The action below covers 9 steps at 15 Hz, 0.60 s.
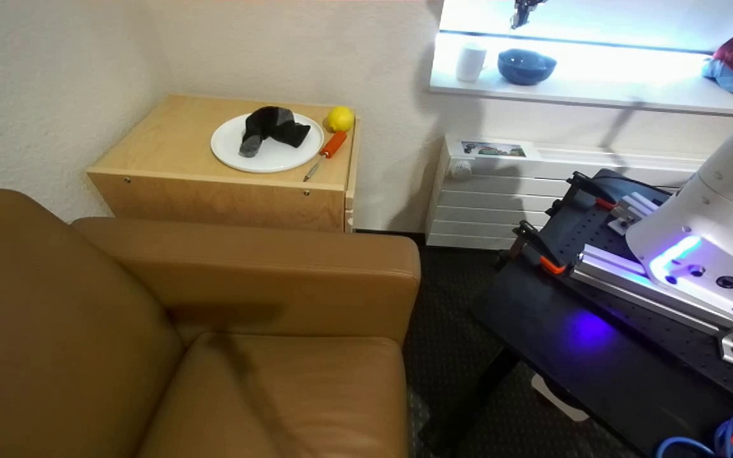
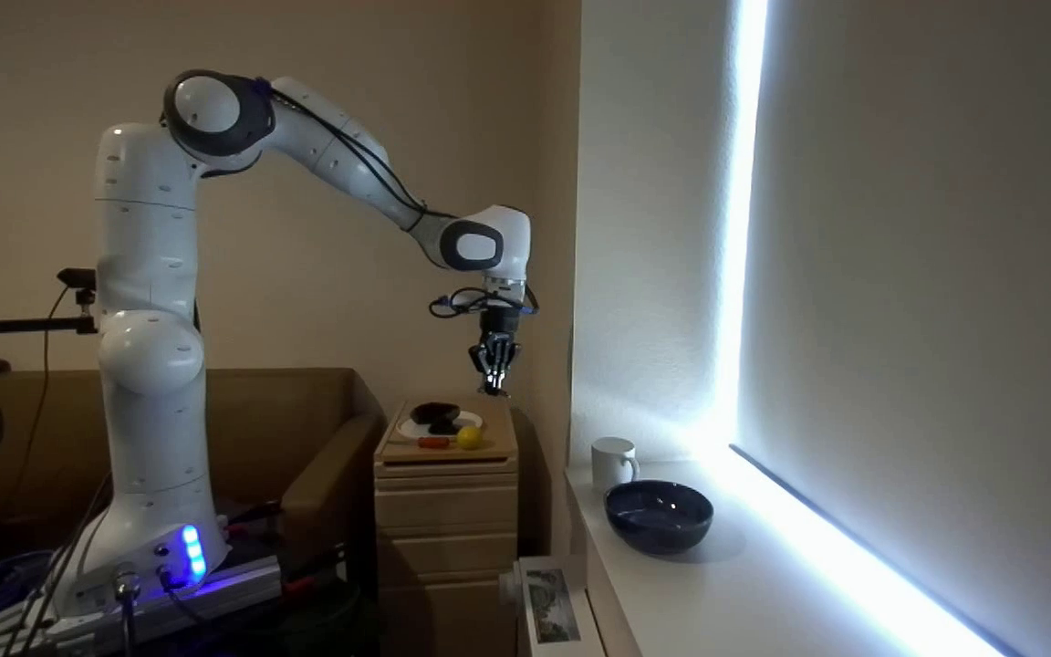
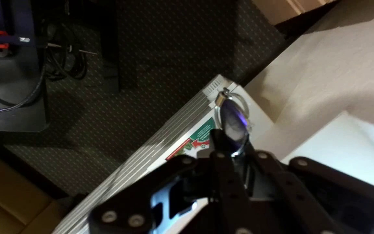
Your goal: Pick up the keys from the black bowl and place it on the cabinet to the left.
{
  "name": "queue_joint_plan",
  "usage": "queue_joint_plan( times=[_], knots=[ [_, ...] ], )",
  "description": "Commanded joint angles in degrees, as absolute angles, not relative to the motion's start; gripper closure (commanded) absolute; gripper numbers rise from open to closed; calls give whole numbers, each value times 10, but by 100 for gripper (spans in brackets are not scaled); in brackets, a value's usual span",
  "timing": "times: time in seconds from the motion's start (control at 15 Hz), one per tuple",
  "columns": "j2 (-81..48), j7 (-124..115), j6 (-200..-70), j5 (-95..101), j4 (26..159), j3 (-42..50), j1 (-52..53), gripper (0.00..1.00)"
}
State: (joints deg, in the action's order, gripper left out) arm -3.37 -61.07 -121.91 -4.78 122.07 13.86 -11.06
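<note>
The keys [image 3: 234, 120] show in the wrist view as a metal ring with a glossy dark oval piece. My gripper [image 3: 231, 143] is shut on them, with the keys sticking out past the fingertips. In an exterior view the gripper [image 2: 494, 387] hangs pointing down in the air, higher than the bowl and the cabinet top. The black bowl [image 2: 659, 517] sits on the white window sill; it also shows in an exterior view [image 1: 525, 67]. The light-tan cabinet [image 1: 150, 146] stands in the corner beside the sofa, also in an exterior view [image 2: 446, 511].
On the cabinet lie a white plate [image 1: 223, 149] with a dark cloth [image 1: 271, 127], a lemon [image 1: 340, 119] and an orange-handled screwdriver [image 1: 333, 145]. A white mug [image 2: 614, 464] stands beside the bowl. A white radiator [image 1: 494, 197] lies below the sill. The sofa arm [image 1: 265, 273] fronts the cabinet.
</note>
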Motion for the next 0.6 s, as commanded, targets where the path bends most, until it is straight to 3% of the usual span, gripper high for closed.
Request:
queue_joint_plan(
  times=[0.0,0.07,0.13,0.27,0.33,0.53],
  knots=[
    [70,-588,-1286,-59,1315,100,-81,97],
    [10,-612,-1250,-49,1258,106,-91,97],
    [26,-618,-1253,-49,1268,97,-85,89],
    [27,-623,-1252,-48,1266,96,-86,89],
    [16,-624,-1246,-37,1265,101,-89,97],
    [3,-604,-1260,-55,1266,74,-62,97]
  ],
)
